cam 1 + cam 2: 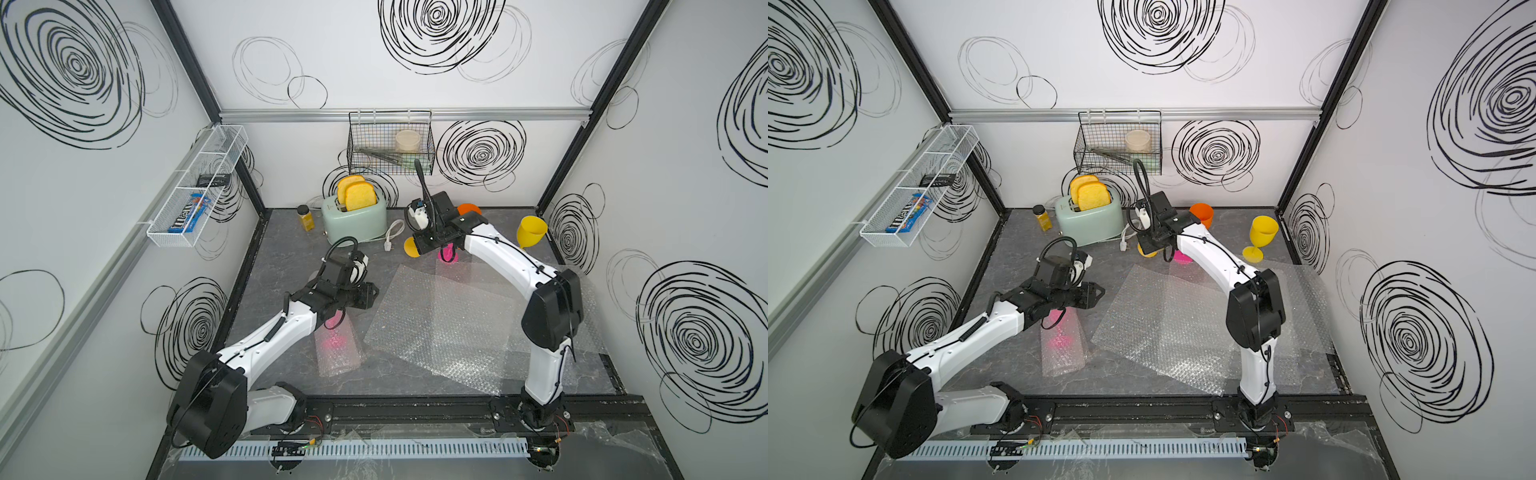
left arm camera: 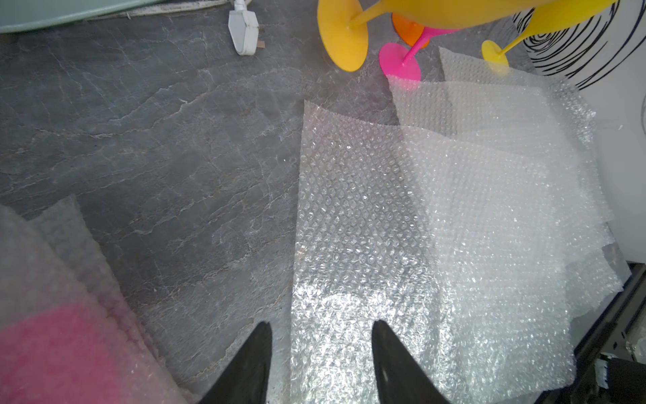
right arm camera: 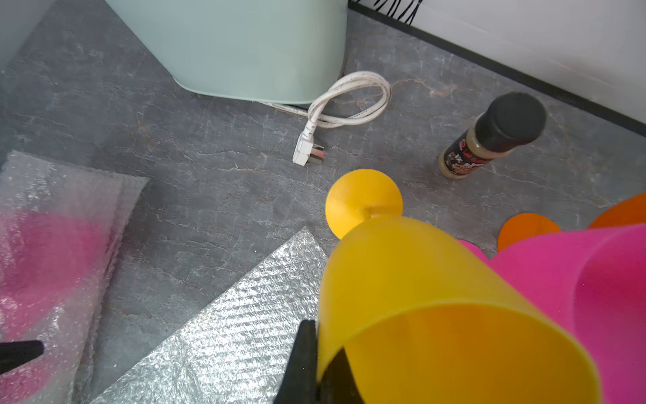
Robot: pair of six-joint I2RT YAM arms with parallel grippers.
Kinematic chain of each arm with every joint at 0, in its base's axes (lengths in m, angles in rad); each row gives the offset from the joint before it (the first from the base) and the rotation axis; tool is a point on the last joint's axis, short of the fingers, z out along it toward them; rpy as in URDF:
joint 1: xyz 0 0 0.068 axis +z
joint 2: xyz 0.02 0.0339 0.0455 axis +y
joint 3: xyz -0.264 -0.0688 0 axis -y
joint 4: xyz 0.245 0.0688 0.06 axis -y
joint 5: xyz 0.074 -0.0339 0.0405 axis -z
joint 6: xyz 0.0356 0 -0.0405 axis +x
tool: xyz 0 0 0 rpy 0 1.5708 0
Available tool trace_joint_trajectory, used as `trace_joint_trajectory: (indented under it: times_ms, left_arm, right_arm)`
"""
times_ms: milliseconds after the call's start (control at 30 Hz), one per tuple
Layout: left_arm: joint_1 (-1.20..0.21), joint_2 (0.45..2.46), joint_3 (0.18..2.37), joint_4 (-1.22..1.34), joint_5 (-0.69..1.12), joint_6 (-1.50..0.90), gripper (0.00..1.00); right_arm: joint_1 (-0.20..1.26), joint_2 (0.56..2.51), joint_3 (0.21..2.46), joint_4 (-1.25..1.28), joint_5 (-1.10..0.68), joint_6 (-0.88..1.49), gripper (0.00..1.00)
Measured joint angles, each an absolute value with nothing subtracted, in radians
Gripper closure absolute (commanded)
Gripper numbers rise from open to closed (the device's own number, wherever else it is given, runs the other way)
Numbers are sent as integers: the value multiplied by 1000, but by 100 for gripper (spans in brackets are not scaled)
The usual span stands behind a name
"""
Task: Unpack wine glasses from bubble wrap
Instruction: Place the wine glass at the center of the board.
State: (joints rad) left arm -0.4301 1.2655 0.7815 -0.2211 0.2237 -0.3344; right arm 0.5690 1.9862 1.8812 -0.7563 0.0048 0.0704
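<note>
Two white arms (image 1: 286, 324), bulky black joints (image 1: 552, 307), looping black cables (image 1: 341, 239)

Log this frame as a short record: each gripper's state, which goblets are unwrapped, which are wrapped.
Right gripper: shut on held yellow goblet, at its rim
Left gripper: open, empty, above flat bubble wrap sheets
Also unwrapped: second yellow goblet, orange goblet, pink goblet
Wrapped: wrapped pink goblet, lying beside left arm

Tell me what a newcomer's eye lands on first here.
Brightest are the goblets toward the back: the right gripper pinches a yellow goblet by its rim, next to a pink goblet and an orange goblet. Then come the flat bubble wrap sheets spread across the middle, and the mint toaster holding toast at the back.
</note>
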Motion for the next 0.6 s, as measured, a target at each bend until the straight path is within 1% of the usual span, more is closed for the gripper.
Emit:
trace_joint_trajectory:
  times_ms: [200, 367, 600]
  left_arm:
    - [-430, 1266, 780, -219, 239, -334, 49]
    - [-430, 1266, 777, -216, 244, -334, 49]
    - [-430, 1262, 774, -214, 247, -334, 49]
  right_arm:
    - [597, 2133, 2093, -957, 35, 66, 95]
    - [617, 2146, 2147, -1057, 61, 66, 95]
    - [623, 2166, 2210, -1118, 91, 54, 94]
